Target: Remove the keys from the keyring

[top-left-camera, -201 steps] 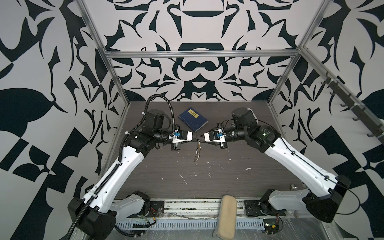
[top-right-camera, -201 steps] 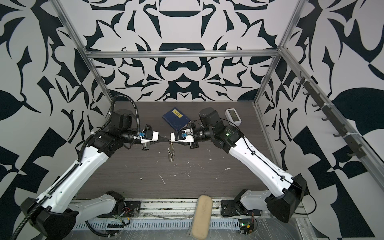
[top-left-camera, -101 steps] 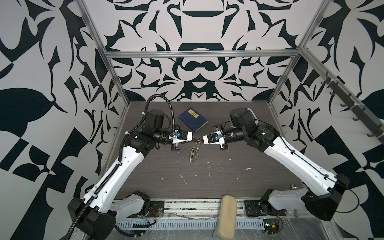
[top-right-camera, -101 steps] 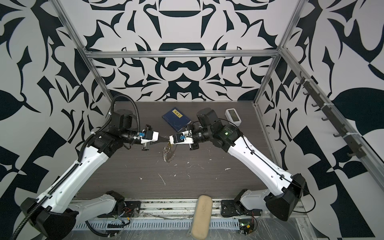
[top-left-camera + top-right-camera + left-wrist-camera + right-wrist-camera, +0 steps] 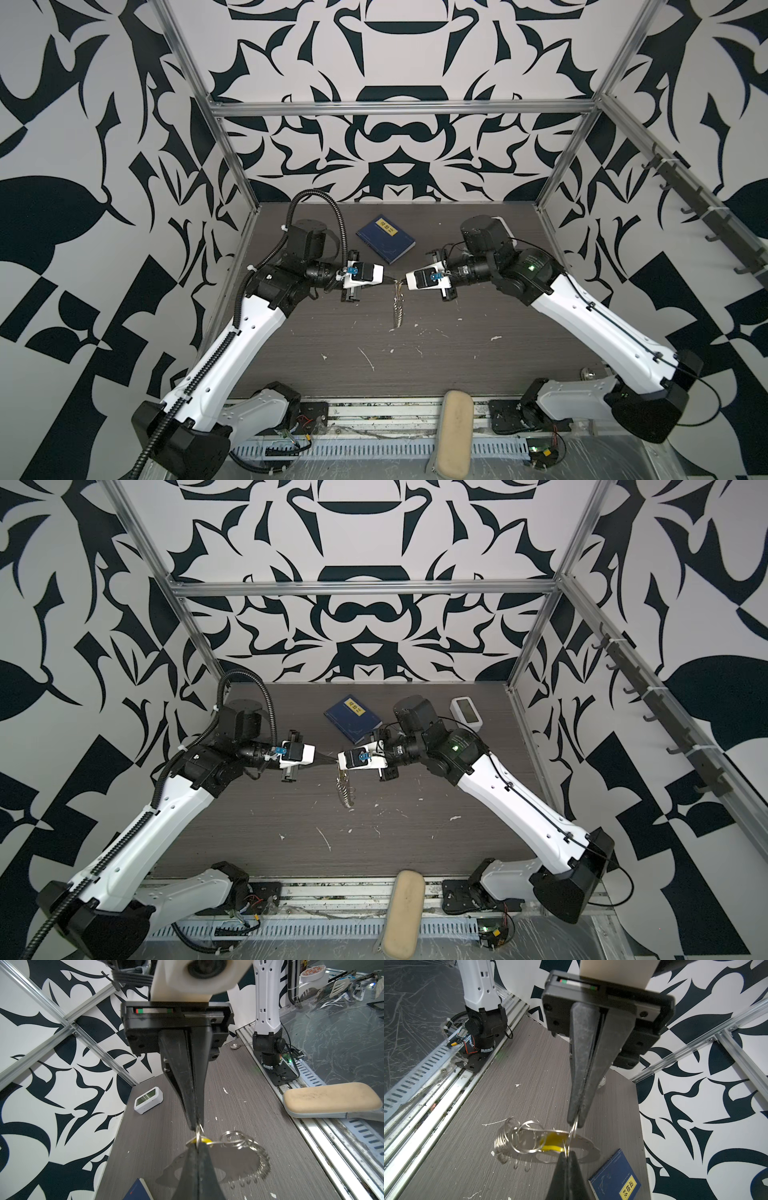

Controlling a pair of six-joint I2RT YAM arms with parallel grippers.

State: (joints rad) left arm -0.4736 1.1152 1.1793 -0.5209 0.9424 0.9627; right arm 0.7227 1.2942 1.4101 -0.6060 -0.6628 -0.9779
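Observation:
Above the table's middle my two grippers meet tip to tip. In both top views the left gripper (image 5: pixel 391 281) (image 5: pixel 331 762) and right gripper (image 5: pixel 401 283) (image 5: pixel 338 764) are shut. The keys show as a yellow tag (image 5: pixel 204 1140) (image 5: pixel 552 1141) with a small silver ring (image 5: pixel 199 1133) (image 5: pixel 572 1133) at its end. In the left wrist view my left gripper (image 5: pixel 197 1145) pinches that ring from one side and the right gripper's fingertips (image 5: pixel 196 1126) from the other. The right wrist view shows the same, with my right gripper (image 5: pixel 566 1153). The keyring (image 5: pixel 397 311) (image 5: pixel 345 791), bunched with several silver rings (image 5: pixel 251 1153) (image 5: pixel 504 1142), hangs below.
A blue book (image 5: pixel 385 238) (image 5: pixel 352 719) lies behind the grippers. A white device with a screen (image 5: pixel 466 712) (image 5: pixel 148 1100) sits at the back right. A beige padded bar (image 5: pixel 455 436) lies on the front rail. White flecks dot the dark table (image 5: pixel 457 357).
My right gripper moved in toward the left one and shut on the ring. The hanging bundle swung left and has come back to hang straight. The left arm stayed put.

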